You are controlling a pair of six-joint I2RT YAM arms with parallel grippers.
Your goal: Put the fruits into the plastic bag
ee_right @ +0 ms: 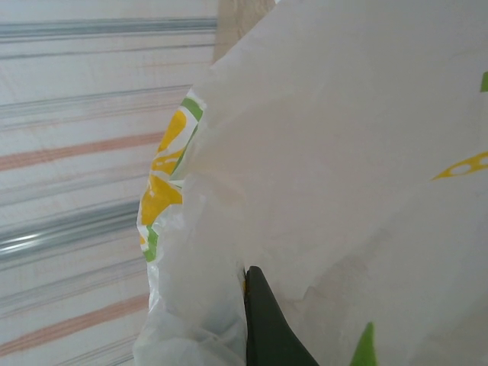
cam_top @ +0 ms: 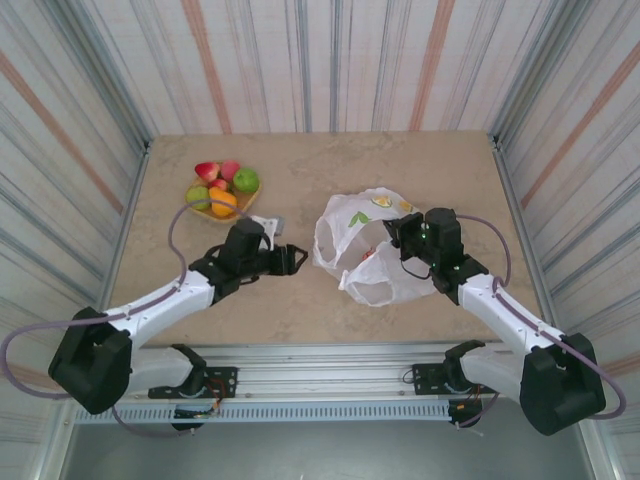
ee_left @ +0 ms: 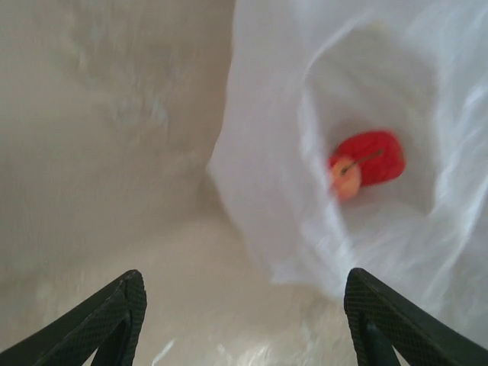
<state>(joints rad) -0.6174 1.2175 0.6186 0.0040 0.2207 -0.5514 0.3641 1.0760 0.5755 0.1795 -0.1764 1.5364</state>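
Left jaws gape wide and empty by the plastic bag (ee_left: 290, 91) – right jaws clamp its edge. If that slips, the red fruit (ee_left: 367, 162) could roll out.

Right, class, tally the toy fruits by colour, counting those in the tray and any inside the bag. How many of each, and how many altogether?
Red or pink-red fruits in the tray: 3
Green fruits: 2
Orange fruit: 1
Red fruit inside the plastic bag: 1
Total: 7
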